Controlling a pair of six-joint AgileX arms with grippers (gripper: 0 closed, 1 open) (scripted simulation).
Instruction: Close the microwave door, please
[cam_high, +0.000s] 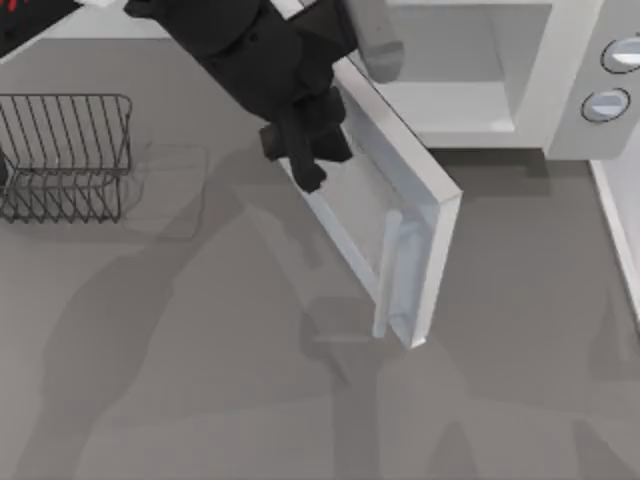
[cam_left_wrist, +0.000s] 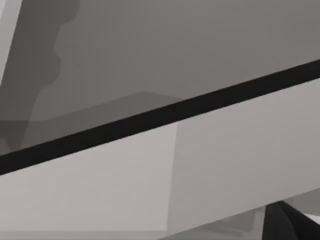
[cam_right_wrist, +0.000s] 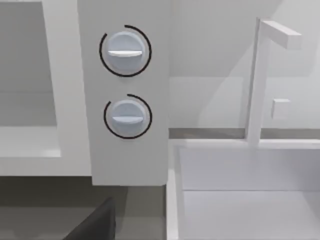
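Door (cam_high: 400, 215): flat white panel, see-through window, pale bar handle (cam_high: 387, 272) on its outer face. It stands ajar from the microwave (cam_high: 480, 75) at the table's back right, long edge running diagonally from the cavity's left side toward the table's front. Left gripper (cam_high: 300, 160) sits against the door's outer face near the hinge; can't tell its jaw state. Two knobs (cam_right_wrist: 125, 52) on the side panel. Wire rack (cam_high: 65, 155) far left, partly cut off

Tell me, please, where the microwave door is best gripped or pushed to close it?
Best at the vertical bar handle near the microwave door's free edge, approached from the table side: the door stands ajar, hinged left. The left gripper sits against its glass.
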